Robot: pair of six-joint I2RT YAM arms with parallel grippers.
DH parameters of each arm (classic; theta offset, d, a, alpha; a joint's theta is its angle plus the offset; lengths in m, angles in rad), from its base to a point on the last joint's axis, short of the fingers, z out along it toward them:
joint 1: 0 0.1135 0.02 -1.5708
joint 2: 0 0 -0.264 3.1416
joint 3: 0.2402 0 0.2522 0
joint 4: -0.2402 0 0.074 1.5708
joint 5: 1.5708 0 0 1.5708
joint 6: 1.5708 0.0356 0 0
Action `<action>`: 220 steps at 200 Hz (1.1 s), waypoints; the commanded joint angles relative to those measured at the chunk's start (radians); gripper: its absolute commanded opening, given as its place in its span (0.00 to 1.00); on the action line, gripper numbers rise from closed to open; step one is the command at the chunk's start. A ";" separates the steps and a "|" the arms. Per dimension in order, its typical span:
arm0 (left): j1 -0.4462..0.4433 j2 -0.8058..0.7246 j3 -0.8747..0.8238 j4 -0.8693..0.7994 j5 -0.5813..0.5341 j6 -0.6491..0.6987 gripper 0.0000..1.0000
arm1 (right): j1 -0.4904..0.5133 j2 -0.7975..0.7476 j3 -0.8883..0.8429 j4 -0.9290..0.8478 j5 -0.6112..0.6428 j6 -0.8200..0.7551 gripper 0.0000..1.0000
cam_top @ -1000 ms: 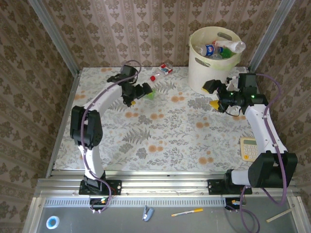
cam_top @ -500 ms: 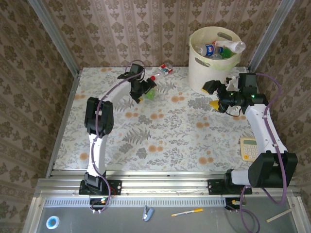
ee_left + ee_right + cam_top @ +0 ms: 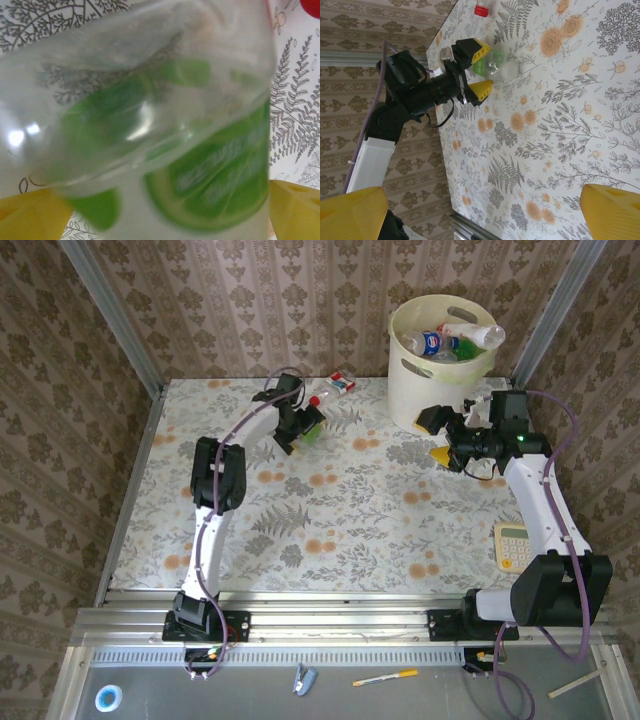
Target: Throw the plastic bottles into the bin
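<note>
A clear plastic bottle with a green label (image 3: 150,125) lies on the floral table, between the yellow fingertips (image 3: 295,210) of my left gripper (image 3: 162,215). That gripper is open. From above, the left gripper (image 3: 300,430) sits at the green bottle (image 3: 313,434) at the back of the table. A red-labelled bottle (image 3: 335,388) lies just beyond. The cream bin (image 3: 410,380) stands at the back right with several bottles (image 3: 440,340) inside. My right gripper (image 3: 438,436) hangs open and empty just in front of the bin. The right wrist view looks across at the left gripper (image 3: 477,70) and the green bottle (image 3: 496,64).
A pale yellow calculator (image 3: 513,545) lies near the right arm's lower link. Patterned walls close in the table on three sides. A red bottle cap (image 3: 481,10) shows at the top of the right wrist view.
The left arm has stretched further back and to the right, bringing its open gripper around the green bottle. The right arm has not moved.
</note>
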 commanded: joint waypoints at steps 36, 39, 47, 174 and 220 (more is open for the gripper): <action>0.005 0.087 0.142 -0.193 -0.016 0.115 0.94 | -0.004 0.021 0.002 0.020 -0.032 -0.012 1.00; 0.005 0.084 0.140 -0.196 -0.015 0.125 0.93 | -0.004 0.021 0.002 0.021 -0.032 -0.010 1.00; 0.004 0.072 0.126 -0.197 -0.015 0.153 0.90 | -0.005 0.021 0.000 0.022 -0.031 -0.010 1.00; -0.028 -0.367 -0.306 0.040 0.195 0.724 0.51 | 0.040 0.007 -0.043 0.107 0.015 0.060 1.00; -0.134 -0.466 -0.299 0.011 0.389 0.991 0.49 | 0.109 0.013 -0.043 0.151 0.050 0.072 1.00</action>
